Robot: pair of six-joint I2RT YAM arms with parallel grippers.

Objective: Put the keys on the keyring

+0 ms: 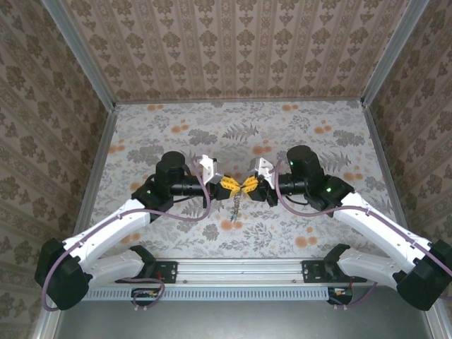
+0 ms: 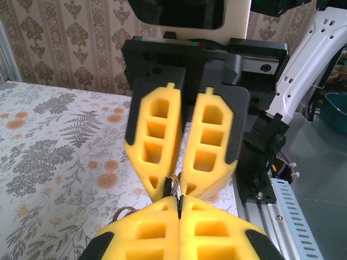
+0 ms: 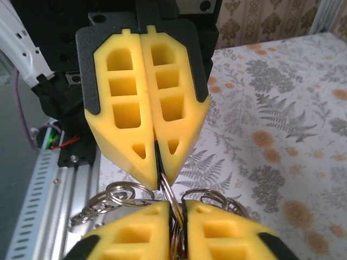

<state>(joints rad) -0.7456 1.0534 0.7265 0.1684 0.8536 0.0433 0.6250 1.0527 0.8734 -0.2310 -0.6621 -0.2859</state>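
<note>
Over the middle of the table my two grippers meet tip to tip. The left gripper (image 1: 229, 185) (image 2: 179, 208) is shut on a thin metal ring, the keyring (image 2: 176, 183) (image 3: 167, 189). My right gripper (image 1: 251, 186) (image 3: 178, 212) faces it and is closing on the same ring from the other side. Several smaller split rings (image 3: 123, 190) fan out beside the right fingers. A short dangling cluster (image 1: 235, 205) hangs below the fingertips toward the table. The keys are too small to make out there; no coloured head shows.
The floral tabletop (image 1: 169, 127) stretches behind and to both sides, closed in by patterned walls. A metal rail (image 1: 240, 272) with the arm bases runs along the near edge. Cables loop by both wrists.
</note>
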